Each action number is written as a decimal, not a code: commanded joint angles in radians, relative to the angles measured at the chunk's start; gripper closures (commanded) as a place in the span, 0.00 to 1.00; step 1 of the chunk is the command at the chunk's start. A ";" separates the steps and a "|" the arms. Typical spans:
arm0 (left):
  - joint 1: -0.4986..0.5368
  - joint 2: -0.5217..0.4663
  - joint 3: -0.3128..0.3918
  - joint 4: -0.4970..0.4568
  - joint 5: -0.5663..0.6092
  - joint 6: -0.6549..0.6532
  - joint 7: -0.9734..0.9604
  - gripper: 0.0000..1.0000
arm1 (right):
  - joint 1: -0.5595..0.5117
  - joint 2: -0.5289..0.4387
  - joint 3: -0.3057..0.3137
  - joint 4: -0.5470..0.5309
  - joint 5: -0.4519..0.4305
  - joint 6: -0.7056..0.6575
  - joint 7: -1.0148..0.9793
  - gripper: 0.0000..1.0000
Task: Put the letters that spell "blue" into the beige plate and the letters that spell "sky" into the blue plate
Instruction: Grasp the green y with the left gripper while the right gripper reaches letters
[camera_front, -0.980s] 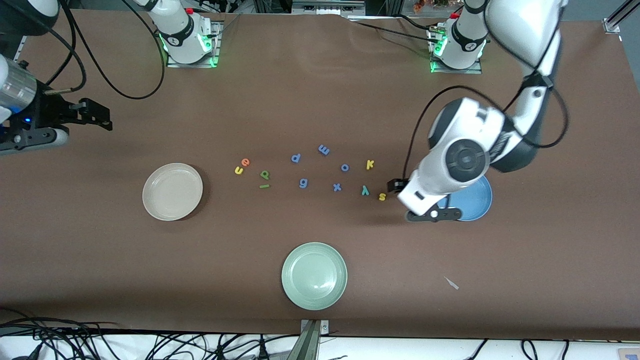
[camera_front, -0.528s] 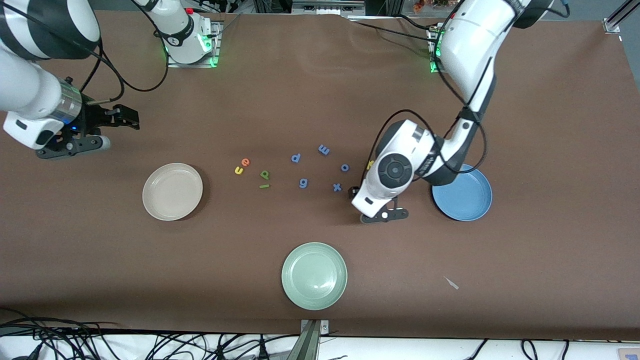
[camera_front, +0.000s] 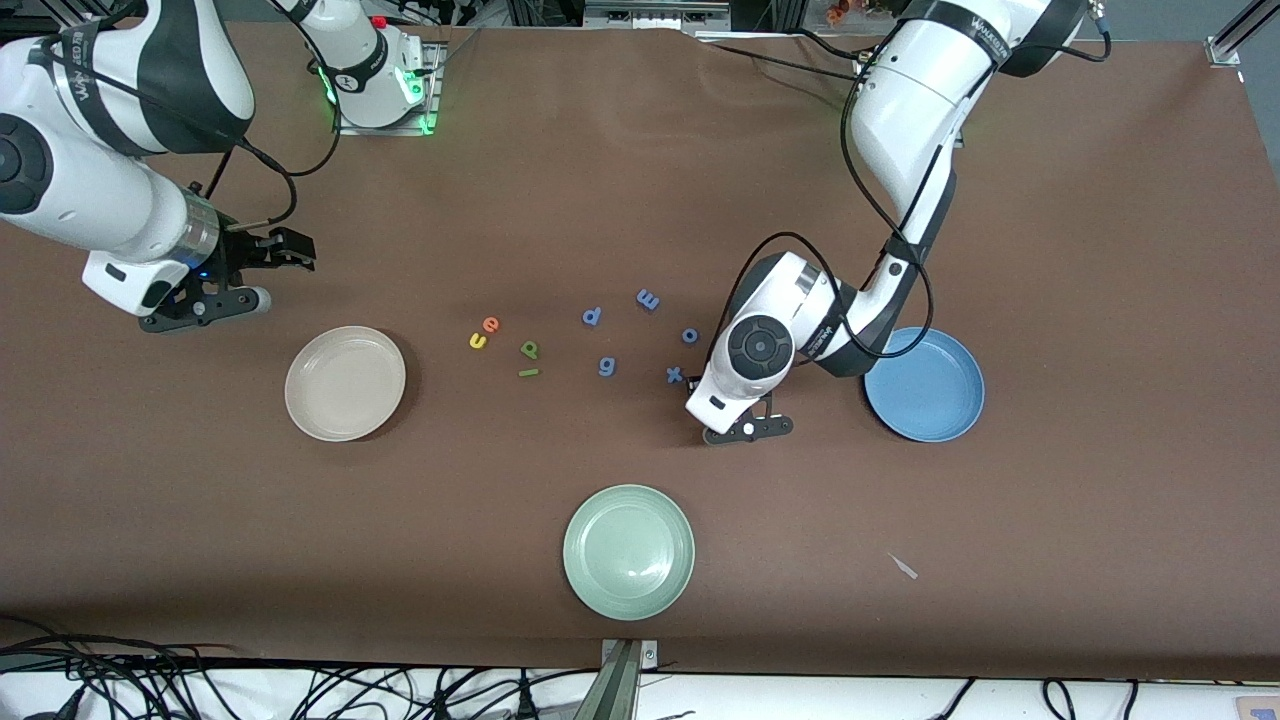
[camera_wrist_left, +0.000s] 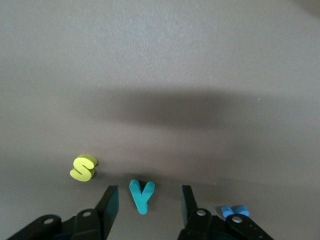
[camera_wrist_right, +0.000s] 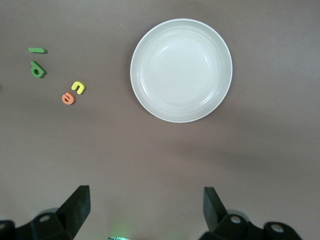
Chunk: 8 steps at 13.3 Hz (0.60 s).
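The flat foam teal y (camera_wrist_left: 141, 196) lies on the matte brown table (camera_front: 1100, 500), between a rounded yellow s (camera_wrist_left: 83, 167) and a blue x (camera_wrist_left: 235, 210). Its stem runs along the gap of the left claw (camera_wrist_left: 148, 200), which is released, with a finger clear on each side. Seen from the front camera, the round blue plate (camera_front: 940, 420) sits at the y's 3 o'clock. The right claw (camera_front: 285, 250), released wide, hovers over the table at 11 o'clock of the beige plate (camera_front: 345, 383).

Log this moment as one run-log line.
left claw: astride teal y, not gripping | right claw: open, over table | plates: empty
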 joint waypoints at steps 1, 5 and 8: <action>-0.011 0.016 0.007 -0.001 0.009 0.009 0.005 0.41 | -0.007 -0.016 0.047 -0.017 0.005 0.032 0.120 0.00; -0.011 0.025 0.004 -0.020 0.066 0.011 0.001 0.41 | -0.007 -0.002 0.175 -0.150 0.003 0.251 0.476 0.00; -0.011 0.029 0.004 -0.018 0.066 0.012 0.002 0.58 | -0.006 0.015 0.222 -0.331 -0.002 0.529 0.569 0.00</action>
